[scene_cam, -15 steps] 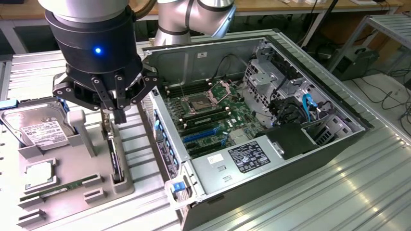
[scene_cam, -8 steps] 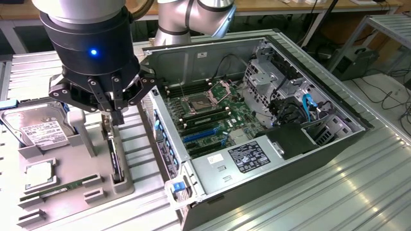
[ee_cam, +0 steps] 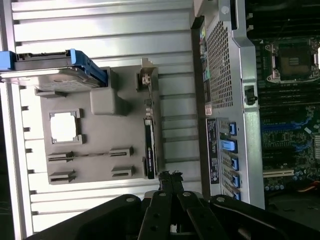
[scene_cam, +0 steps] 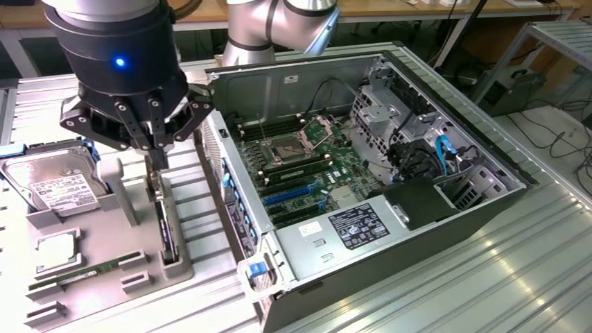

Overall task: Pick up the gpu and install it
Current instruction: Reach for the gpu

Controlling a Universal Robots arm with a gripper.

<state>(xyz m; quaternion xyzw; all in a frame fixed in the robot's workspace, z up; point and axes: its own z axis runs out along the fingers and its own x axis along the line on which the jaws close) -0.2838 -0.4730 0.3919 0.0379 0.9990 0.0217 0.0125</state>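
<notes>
The gpu (scene_cam: 166,225) stands on its edge in a slot of the grey holder tray (scene_cam: 111,239), a thin dark card seen edge-on. In the wrist view the gpu (ee_cam: 149,145) runs along the grey holder tray's (ee_cam: 100,145) side nearest the computer. My gripper (scene_cam: 158,164) hangs just above the card's far end, fingers pressed together into one point, shut with nothing between them. In the wrist view my gripper (ee_cam: 169,176) has its tips meeting right beside the card's end.
The open computer case (scene_cam: 370,90) lies at the exterior view's right, with the motherboard and blue card slots (scene_cam: 291,195) exposed. On the tray sit a hard drive (scene_cam: 55,186), a processor (scene_cam: 57,246) and a RAM stick (scene_cam: 83,275). Ribbed metal tabletop (scene_cam: 518,277) surrounds everything.
</notes>
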